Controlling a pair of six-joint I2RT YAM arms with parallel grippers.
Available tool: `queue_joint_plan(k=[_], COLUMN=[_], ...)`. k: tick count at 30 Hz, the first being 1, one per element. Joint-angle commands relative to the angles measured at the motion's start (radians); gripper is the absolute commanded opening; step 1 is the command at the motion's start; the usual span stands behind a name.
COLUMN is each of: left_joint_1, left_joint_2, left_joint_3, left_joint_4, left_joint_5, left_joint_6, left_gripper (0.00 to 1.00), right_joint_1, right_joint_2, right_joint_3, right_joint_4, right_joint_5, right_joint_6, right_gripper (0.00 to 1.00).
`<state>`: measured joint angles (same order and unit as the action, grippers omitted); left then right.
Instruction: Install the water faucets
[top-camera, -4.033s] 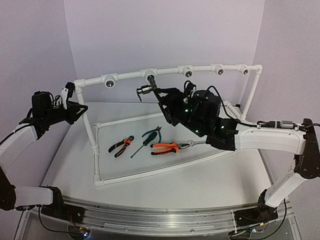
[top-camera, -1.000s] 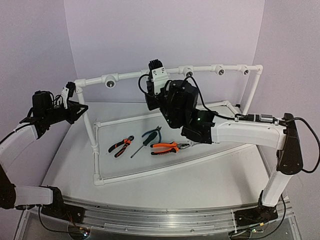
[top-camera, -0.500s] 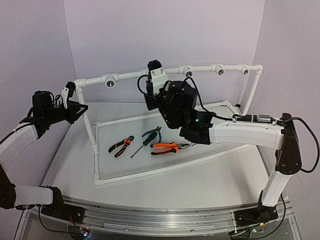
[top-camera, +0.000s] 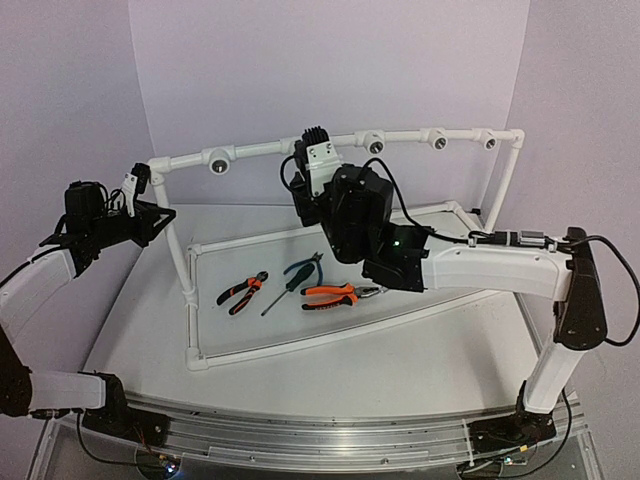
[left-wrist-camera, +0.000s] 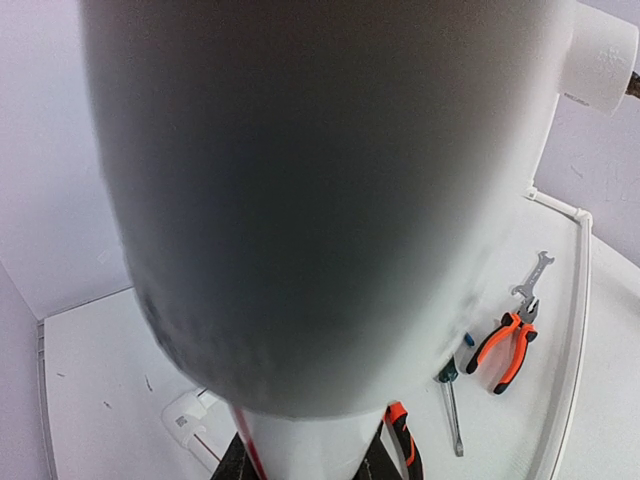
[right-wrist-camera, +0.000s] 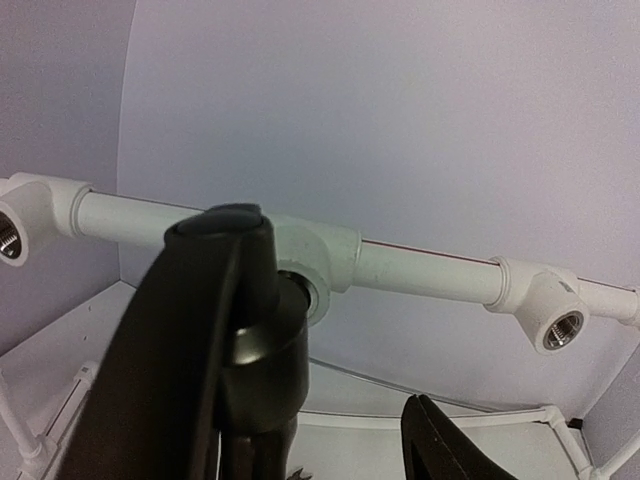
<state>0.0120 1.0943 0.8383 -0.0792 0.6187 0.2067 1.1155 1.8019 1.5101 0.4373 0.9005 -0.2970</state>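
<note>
A small black water faucet (right-wrist-camera: 268, 350) stands with its end in the socket of a white tee fitting (right-wrist-camera: 325, 252) on the raised pipe rail. My right gripper (right-wrist-camera: 330, 330) is open around it. The left finger (right-wrist-camera: 165, 380) lies against the faucet, while the right finger (right-wrist-camera: 440, 445) stands well apart. In the top view the right gripper (top-camera: 316, 165) sits at the rail's middle and hides the faucet. My left gripper (top-camera: 148, 214) is shut on the frame's white corner pipe (left-wrist-camera: 320, 200), which fills the left wrist view.
More tee fittings (top-camera: 218, 162) (top-camera: 438, 140) with empty sockets line the rail. Inside the pipe frame (top-camera: 300, 345) on the table lie black-and-orange pliers (top-camera: 242, 292), a screwdriver (top-camera: 290, 282), orange pliers (top-camera: 330, 295) and a wrench (top-camera: 386, 288).
The right jaws are open around the faucet, which stays in the tee socket. The right wrist turned. The left arm has not moved.
</note>
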Motion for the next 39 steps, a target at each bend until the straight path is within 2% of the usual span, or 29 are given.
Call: queue_joint_plan(k=[1,5,7,11,16,21,24,28,32,39], left_joint_1=[-0.009,-0.008,-0.009,-0.009,-0.009,-0.009,-0.009,-0.009,-0.009,-0.009], left_joint_2=[0.039,0.042,0.043,0.047,0.046,0.048,0.047,0.043,0.042,0.036], left_joint_3=[0.007,0.012,0.015,0.017,0.025,0.03,0.033,0.033,0.034,0.033], left_joint_4=[-0.195,-0.197,-0.197,-0.198,-0.21,-0.215,-0.212,-0.212,-0.209,-0.21], left_joint_5=[-0.049,-0.051,-0.053,-0.056,-0.049,-0.048,-0.046,-0.047,-0.048,-0.049], left_joint_6=[0.026,0.026,0.026,0.018,0.016,0.019,0.016,0.017,0.017,0.019], left_gripper=[0.0,0.0,0.0,0.0,0.0,0.0,0.0,0.0,0.0,0.0], right_joint_1=[0.038,0.056,0.058,0.059,0.047,0.044,0.044,0.041,0.038,0.017], right_joint_2=[-0.074,-0.162,-0.203,-0.27,-0.326,-0.257,-0.195,-0.111,-0.022,0.055], right_joint_3=[-0.038,-0.132,-0.181,-0.235,-0.268,-0.173,-0.133,-0.064,0.039,0.099], right_joint_4=[-0.038,-0.097,-0.119,-0.167,-0.183,-0.188,-0.102,0.01,0.064,0.164], right_joint_5=[0.011,-0.081,-0.11,-0.148,-0.171,-0.191,-0.18,-0.154,-0.095,-0.003], right_joint_6=[-0.006,0.107,0.166,0.203,0.233,0.14,0.069,0.033,-0.032,-0.056], right_gripper=[0.66,0.78,0.8,0.78,0.7,0.74,0.8,0.8,0.74,0.55])
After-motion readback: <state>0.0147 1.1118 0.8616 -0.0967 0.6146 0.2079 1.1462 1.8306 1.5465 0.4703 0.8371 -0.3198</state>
